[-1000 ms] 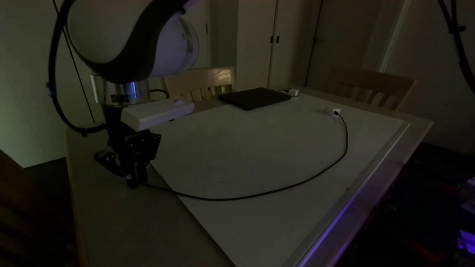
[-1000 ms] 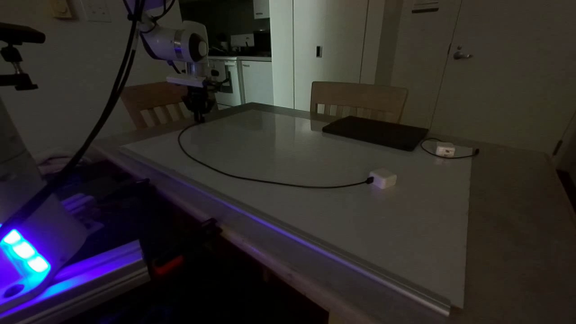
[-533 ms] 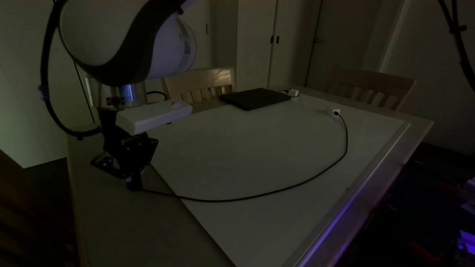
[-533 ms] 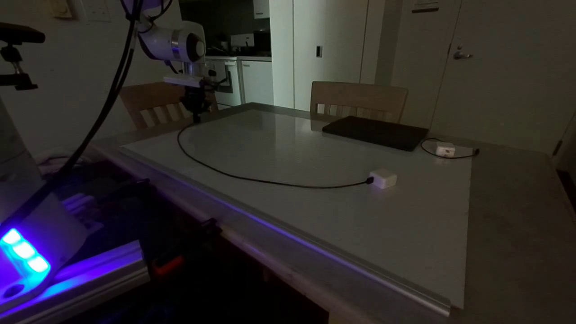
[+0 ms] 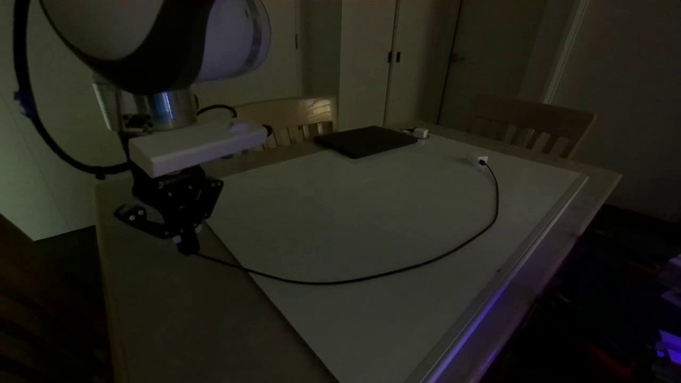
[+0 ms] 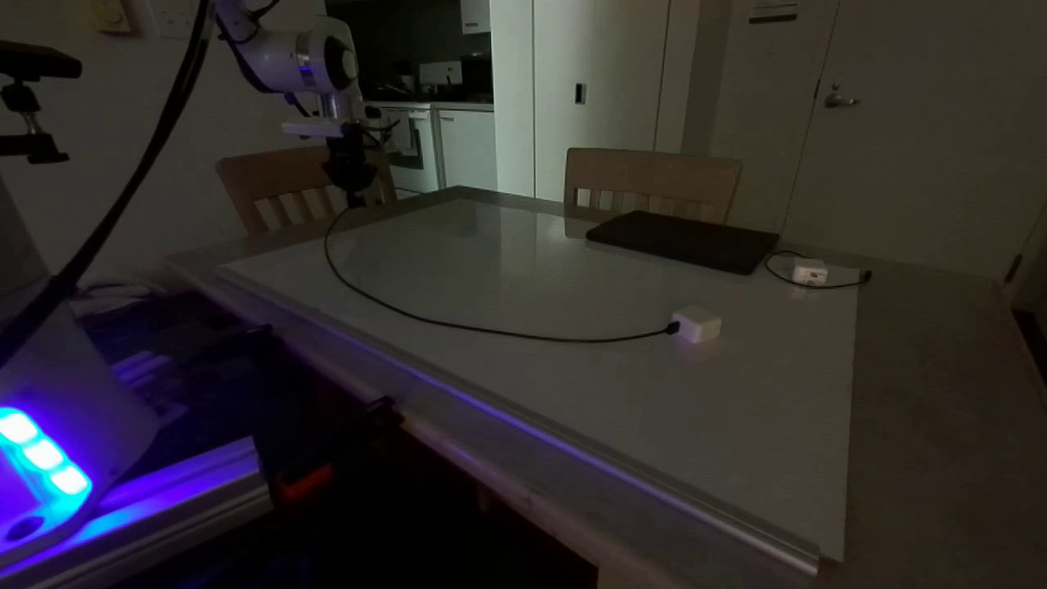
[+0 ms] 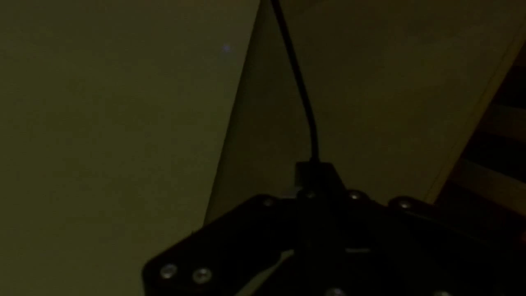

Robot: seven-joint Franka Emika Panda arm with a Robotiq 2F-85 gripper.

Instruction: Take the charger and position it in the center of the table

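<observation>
The charger's thin black cable (image 5: 383, 274) curves over the pale top of the table (image 5: 346, 223). Its whitish plug (image 6: 697, 325) lies on that top, well away from the arm. Over the greyish rim my gripper (image 5: 187, 247) is shut on the cable's free end, a little above the surface. In the wrist view the cable (image 7: 302, 88) runs straight out from between the closed fingertips of the gripper (image 7: 314, 172); the very end is hidden by the dark fingers.
A flat dark rectangular pad (image 6: 683, 240) lies near the table's far edge. Beside it sits another white block (image 6: 810, 272) with a short black cable. Wooden chairs (image 5: 287, 118) stand around the table. A metal strip (image 6: 523, 417) borders the pale top. The room is dim.
My gripper has closed on the cable end, then risen and shifted left in an exterior view. The cable's near part has come up with it; the plug has stayed put.
</observation>
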